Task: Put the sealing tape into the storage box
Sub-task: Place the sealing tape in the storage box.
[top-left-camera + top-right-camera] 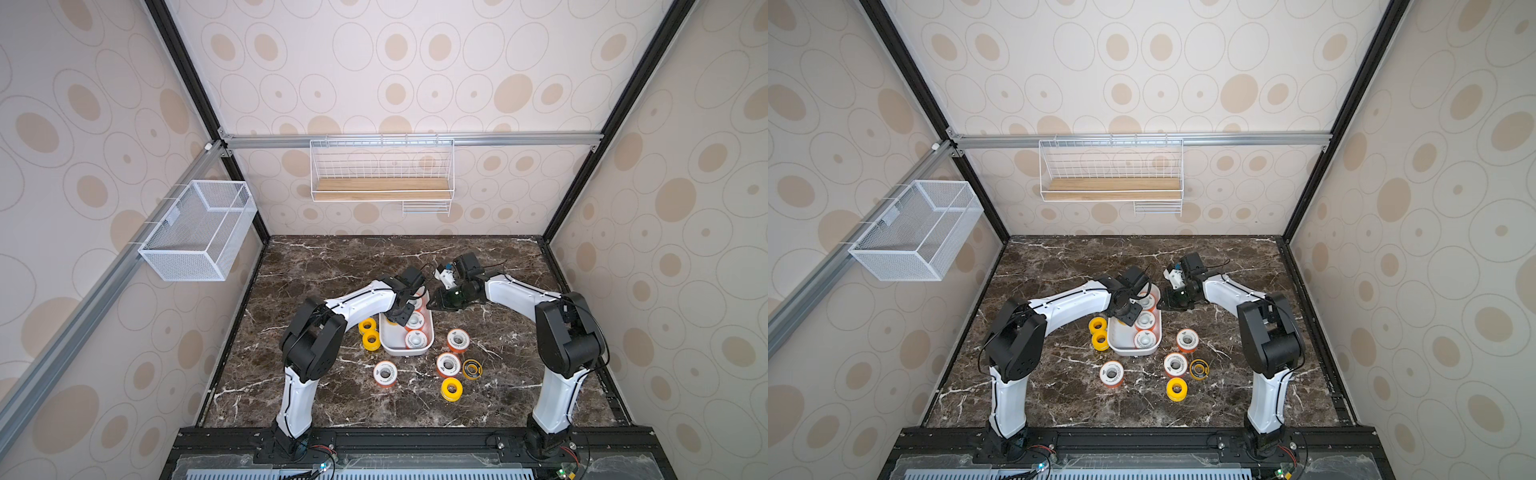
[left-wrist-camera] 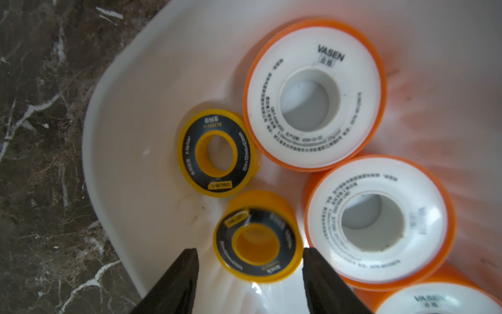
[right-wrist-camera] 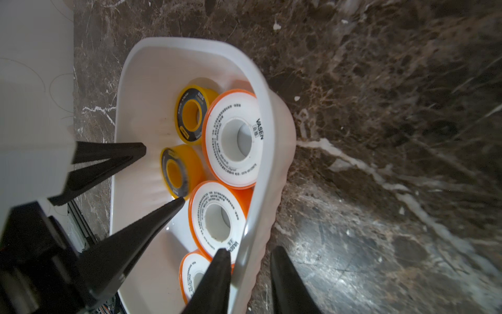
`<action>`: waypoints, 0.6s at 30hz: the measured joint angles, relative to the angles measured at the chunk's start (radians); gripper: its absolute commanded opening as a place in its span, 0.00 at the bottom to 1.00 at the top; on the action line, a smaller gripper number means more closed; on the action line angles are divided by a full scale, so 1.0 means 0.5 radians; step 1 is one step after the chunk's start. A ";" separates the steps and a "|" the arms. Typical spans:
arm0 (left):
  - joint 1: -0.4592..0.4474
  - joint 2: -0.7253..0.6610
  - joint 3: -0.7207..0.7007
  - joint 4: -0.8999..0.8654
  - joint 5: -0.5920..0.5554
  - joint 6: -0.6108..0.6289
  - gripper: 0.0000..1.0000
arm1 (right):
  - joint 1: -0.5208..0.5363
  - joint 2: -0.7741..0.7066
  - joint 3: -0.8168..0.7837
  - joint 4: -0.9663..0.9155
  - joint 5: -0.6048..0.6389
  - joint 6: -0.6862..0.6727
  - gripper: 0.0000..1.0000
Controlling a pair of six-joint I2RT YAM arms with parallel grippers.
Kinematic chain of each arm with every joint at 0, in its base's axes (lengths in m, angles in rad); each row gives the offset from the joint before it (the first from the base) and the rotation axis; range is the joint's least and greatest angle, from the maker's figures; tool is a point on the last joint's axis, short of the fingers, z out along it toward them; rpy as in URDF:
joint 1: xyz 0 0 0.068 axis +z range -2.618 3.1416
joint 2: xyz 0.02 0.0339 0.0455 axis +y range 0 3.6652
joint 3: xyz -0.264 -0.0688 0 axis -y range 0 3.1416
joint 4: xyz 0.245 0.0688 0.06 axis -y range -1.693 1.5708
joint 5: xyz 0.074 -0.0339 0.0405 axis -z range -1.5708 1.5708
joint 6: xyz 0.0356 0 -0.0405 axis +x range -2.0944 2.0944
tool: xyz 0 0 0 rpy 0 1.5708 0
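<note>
White-faced, orange-rimmed sealing tape [image 2: 353, 127] reads VASEN. Left gripper [image 2: 250, 250] stands wide astride a black-faced spool [image 2: 288, 236]; right gripper [image 3: 251, 254] stands part open at the storage box [image 3: 271, 152] wall.

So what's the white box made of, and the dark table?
The storage box looks like smooth, glossy white plastic: its thin wall seems slightly see-through. The table looks like polished brown marble with white veins, maybe only printed.

Five spools [image 2: 266, 89] in storage box [image 2: 135, 136]
</note>
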 measured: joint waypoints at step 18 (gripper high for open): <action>0.000 -0.131 -0.019 -0.016 -0.003 -0.005 0.70 | 0.000 -0.010 0.000 -0.032 0.051 -0.051 0.42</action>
